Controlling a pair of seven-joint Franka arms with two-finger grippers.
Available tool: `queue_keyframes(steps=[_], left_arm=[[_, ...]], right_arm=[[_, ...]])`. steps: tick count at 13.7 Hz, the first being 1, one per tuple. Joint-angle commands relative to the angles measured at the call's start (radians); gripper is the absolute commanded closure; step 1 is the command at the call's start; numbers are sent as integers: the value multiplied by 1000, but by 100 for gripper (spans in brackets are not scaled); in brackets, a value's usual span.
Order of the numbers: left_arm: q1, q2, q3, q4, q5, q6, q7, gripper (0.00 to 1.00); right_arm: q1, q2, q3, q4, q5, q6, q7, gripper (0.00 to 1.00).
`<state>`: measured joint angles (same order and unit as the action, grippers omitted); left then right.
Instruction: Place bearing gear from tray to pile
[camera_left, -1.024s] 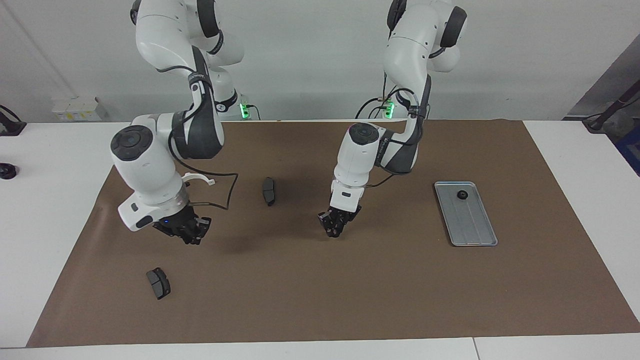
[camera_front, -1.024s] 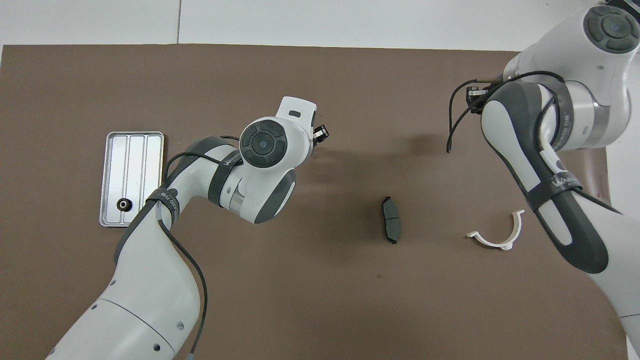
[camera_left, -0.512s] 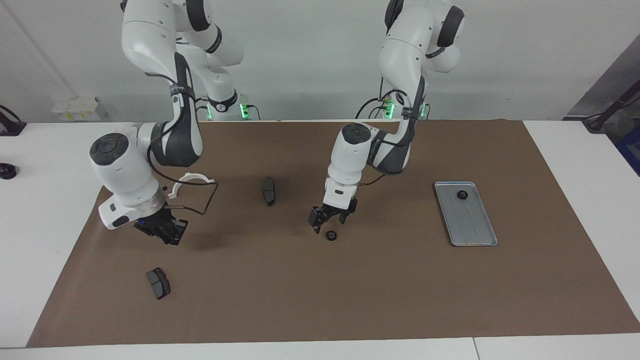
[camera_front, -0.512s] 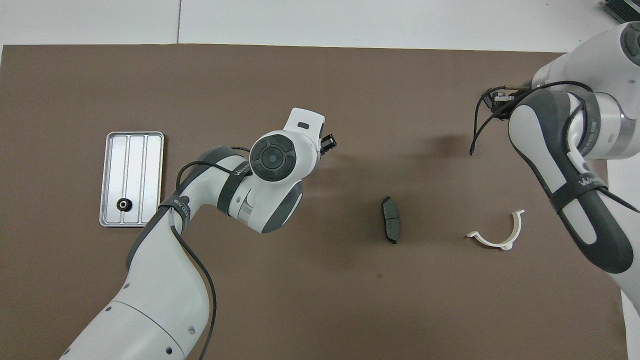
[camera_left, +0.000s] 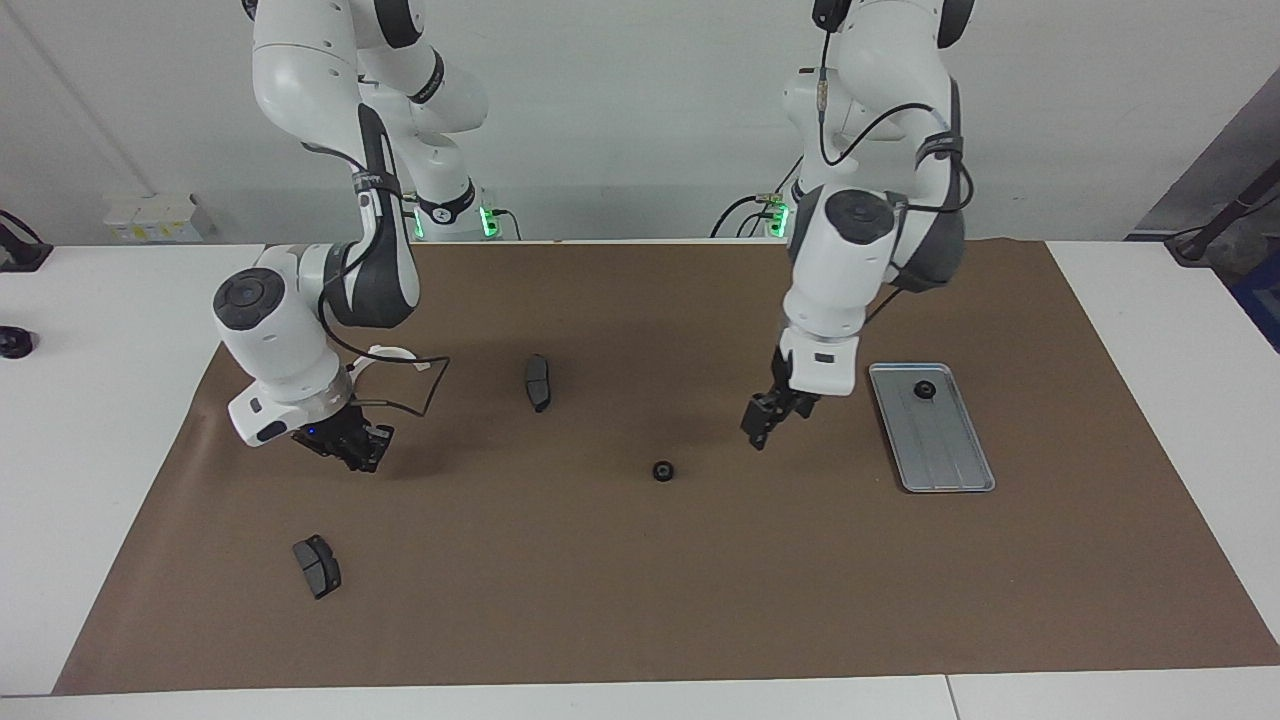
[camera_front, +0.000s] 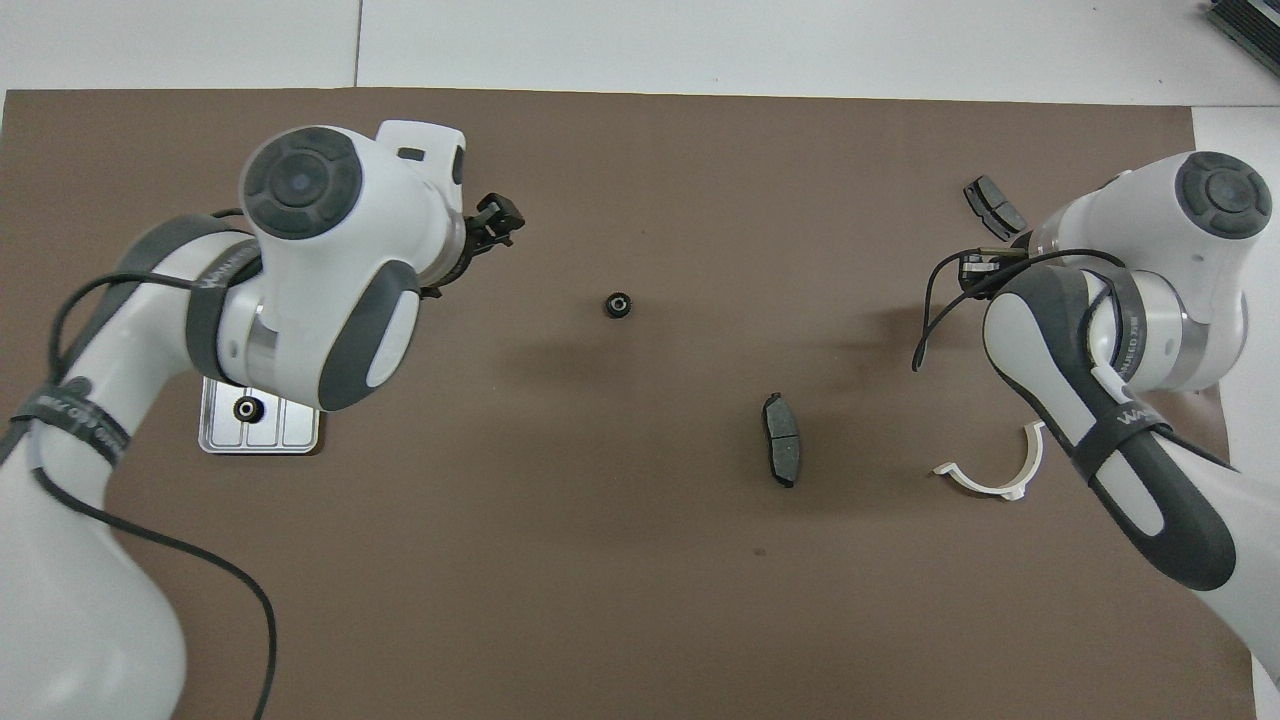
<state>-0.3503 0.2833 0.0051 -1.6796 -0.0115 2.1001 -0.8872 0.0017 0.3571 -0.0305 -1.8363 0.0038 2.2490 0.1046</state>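
One bearing gear (camera_left: 662, 470) lies loose on the brown mat (camera_left: 640, 600) mid-table. A second gear (camera_left: 926, 390) sits in the tray (camera_left: 945, 460) near the left arm's end. Left end effector (camera_left: 762, 424) open, empty, over the mat between them. Right end effector (camera_left: 350, 447) closed, likely holding something, near the white bracket (camera_front: 995, 472).

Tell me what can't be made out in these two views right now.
- Tray: overhead view, mostly hidden under the left arm.
- White bracket: facing view, partly hidden by the right arm.
- Right tool: overhead view, mostly hidden by its arm and cable.
- Gear teeth: too small.
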Motion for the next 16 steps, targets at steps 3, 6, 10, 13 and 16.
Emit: queue_keyframes(steps=[3,6,10,13,16], left_arm=[[204,-119,-11,-177,11,-63,185,0],[301,-208,-10,-433,13,129,275,0],[344,-260,-10,-575,13,216,306,0],[385,-283,-10,-652,13,254,404,0],[392,-257,-8,-678,13,354,431,0]], right_arm=[[-14,-35,6,-84,21,30,-42,69],[-25,-33,4,-87,19,44,-40,15],[-6,-24,7,-57,19,44,-22,6],[113,-1,7,21,15,69,126,8],[256,20,7,68,9,142,240,8]])
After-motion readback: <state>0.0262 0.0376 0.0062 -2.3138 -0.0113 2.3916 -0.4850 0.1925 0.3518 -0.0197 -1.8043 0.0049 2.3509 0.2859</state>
